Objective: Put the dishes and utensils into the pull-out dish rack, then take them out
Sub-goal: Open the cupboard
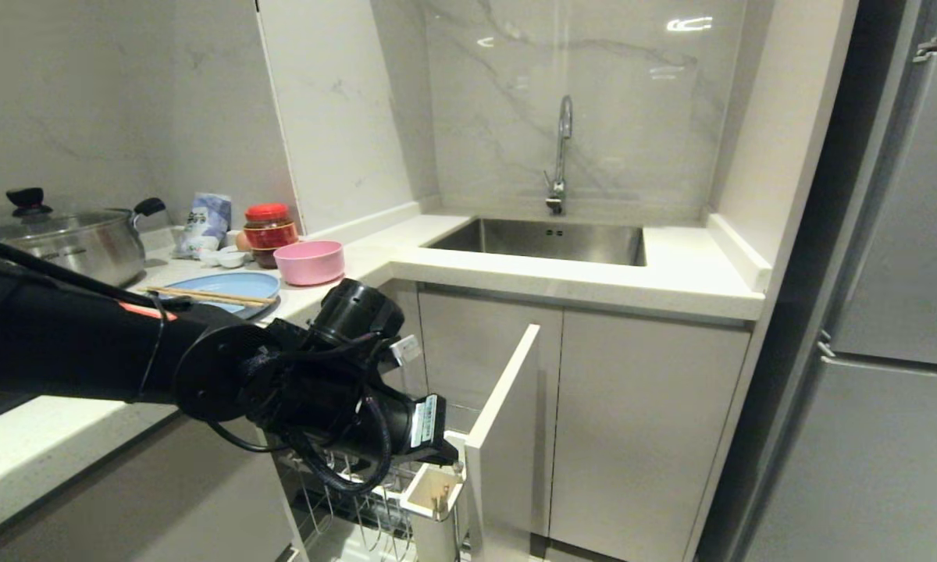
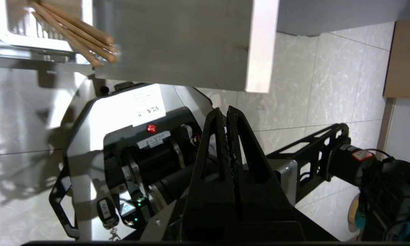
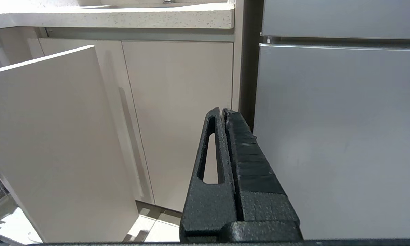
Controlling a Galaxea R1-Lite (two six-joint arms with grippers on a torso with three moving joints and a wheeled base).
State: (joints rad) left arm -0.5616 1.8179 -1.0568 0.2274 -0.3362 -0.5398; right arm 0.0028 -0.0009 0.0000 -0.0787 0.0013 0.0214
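The light-blue plate (image 1: 226, 282) lies on the counter at the left with a pair of wooden chopsticks (image 1: 211, 296) across it. The pink bowl (image 1: 309, 261) stands just beyond it. Below the counter the pull-out dish rack (image 1: 343, 507) is drawn out, its white front panel (image 1: 507, 414) forward. More chopsticks (image 2: 85, 37) stand in its white utensil cup (image 1: 431, 490). My left gripper (image 2: 227, 110) is shut and empty; it hangs just above the cup (image 1: 443, 453). My right gripper (image 3: 223, 110) is shut and empty, parked low facing the cabinet doors.
A steel pot with glass lid (image 1: 70, 238), a red-lidded jar (image 1: 268, 230), a bag and small white spoons crowd the counter's back left. The steel sink (image 1: 546, 238) lies to the right. A tall fridge (image 1: 898, 312) stands at the far right. My own base (image 2: 123, 143) is under the left gripper.
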